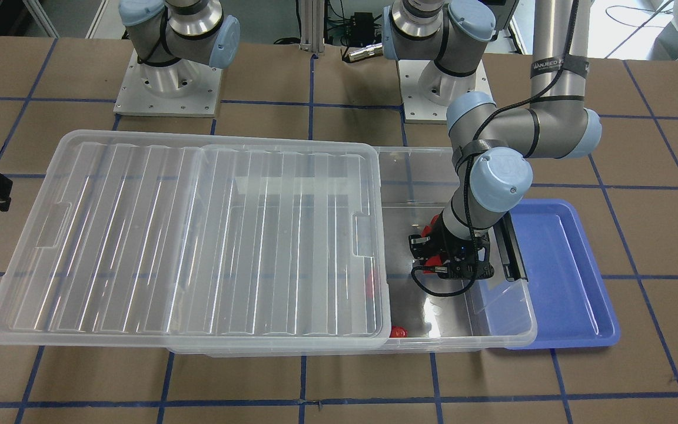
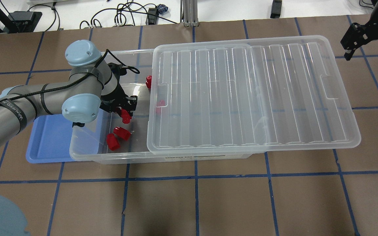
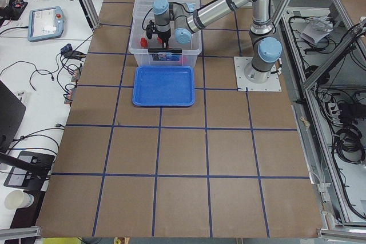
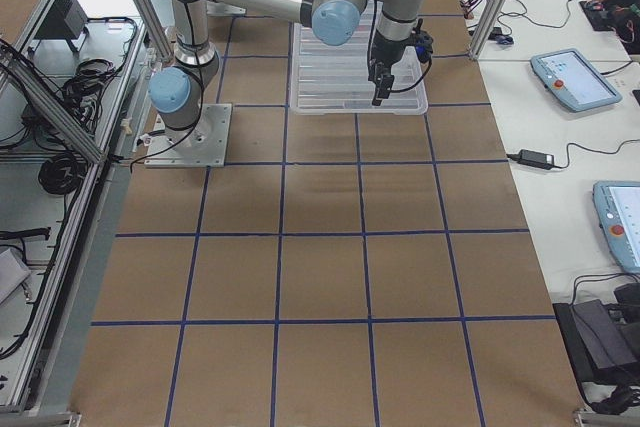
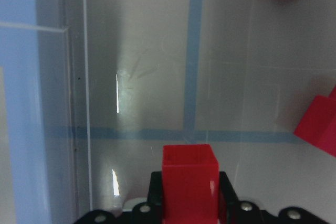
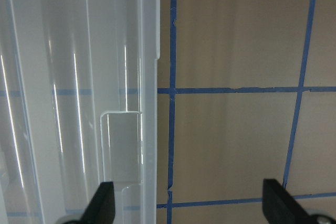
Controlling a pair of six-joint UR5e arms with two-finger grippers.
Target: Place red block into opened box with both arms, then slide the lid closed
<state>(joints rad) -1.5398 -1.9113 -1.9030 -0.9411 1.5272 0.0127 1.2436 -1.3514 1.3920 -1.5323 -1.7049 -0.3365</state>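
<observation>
Left tool (image 2: 124,113): closed on the red block (image 5: 190,179); in the left wrist view you see the block clamped upright between the two black fingers (image 5: 224,192), its square end facing the camera. The tool hangs inside the uncovered end of the box (image 2: 87,156), above its clear floor; you cannot tell from these views whether the block touches that floor.

Other red blocks (image 2: 122,132) lie loose in the same open section; two sit just beside each other near the wall on the robot's side; one stands toward the far wall, close to the lid's edge; one more shows through the lid at that edge.

The left arm (image 2: 44,98) reaches in over the blue tray (image 2: 48,144); the tray lies on the table (image 2: 208,203) just beside the box's short end that carries the black bar.

The lid (image 2: 254,95) lies flat on the box, displaced toward the robot's right; it covers most of the box and overhangs past the box's right-hand end; the left-hand end stands open.

Right tool (image 6: 189,203): fingers (image 6: 102,205) spread wide, nothing between them. It hovers over the table off the lid's right-hand short end, near the notch (image 6: 121,145) and apart from the lid; in the overhead view you find it by the far right corner of the lid.
</observation>
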